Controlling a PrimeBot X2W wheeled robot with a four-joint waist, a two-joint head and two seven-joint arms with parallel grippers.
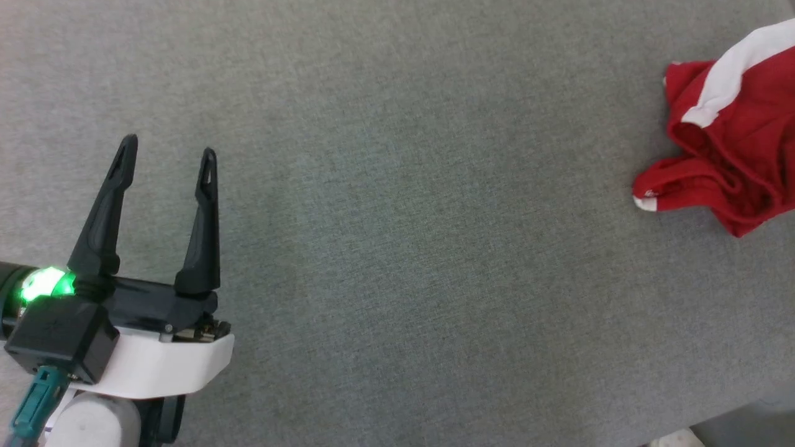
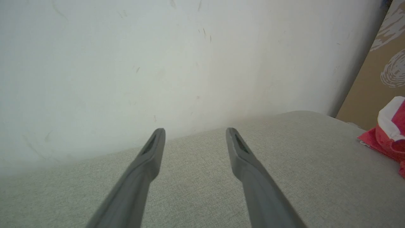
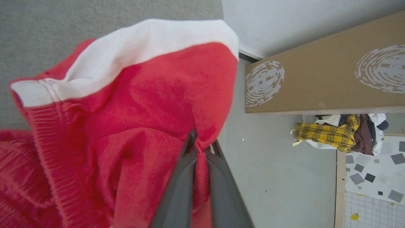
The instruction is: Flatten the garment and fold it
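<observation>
Now the left pincer point(image 1: 169, 146) is being held just above the grey desk point(image 1: 404, 217), its pale forearm set at the lower left of the head view. Its two dark fingers are being spread wide with nothing between them, tips aimed toward the white wall point(image 2: 126, 63). Over on the right, the garment point(image 1: 739, 155) is being pinched by the right pincer point(image 3: 202, 141), whose fingers are being pressed together on a fold of red cloth. The garment is being held bunched at the desk's right side, white trim band uppermost, well apart from the left pincer.
</observation>
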